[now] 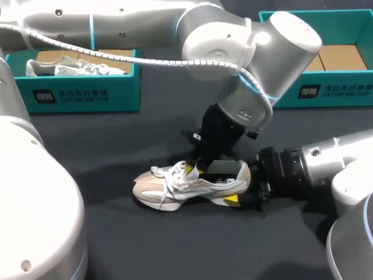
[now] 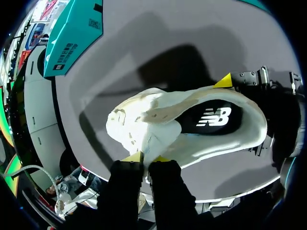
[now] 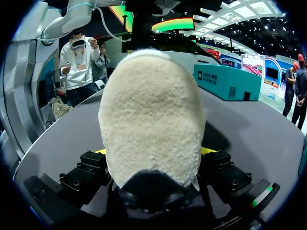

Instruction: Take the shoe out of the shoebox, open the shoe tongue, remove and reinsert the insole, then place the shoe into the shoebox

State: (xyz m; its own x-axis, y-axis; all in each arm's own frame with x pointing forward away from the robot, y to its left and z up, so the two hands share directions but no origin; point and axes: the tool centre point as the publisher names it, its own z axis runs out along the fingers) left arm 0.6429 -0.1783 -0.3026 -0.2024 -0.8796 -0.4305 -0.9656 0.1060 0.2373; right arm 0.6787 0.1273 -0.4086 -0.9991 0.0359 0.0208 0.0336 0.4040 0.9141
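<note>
White sneaker [image 1: 186,185] upright on its sole on the dark table [image 1: 116,233], outside the nearby teal shoebox [image 1: 326,90]. Left gripper [image 2: 147,157] down at the shoe's opening, fingers narrow, pinching the tongue [image 2: 144,136]. Right gripper [image 3: 153,152] at the heel [image 3: 151,96], fingers wide, clamped on both sides.

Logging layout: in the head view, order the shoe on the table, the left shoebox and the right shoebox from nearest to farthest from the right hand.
1. Shoe: its heel is held in the right hand.
2. Right shoebox: behind it, at the right.
3. Left shoebox: far across, at the left.
</note>
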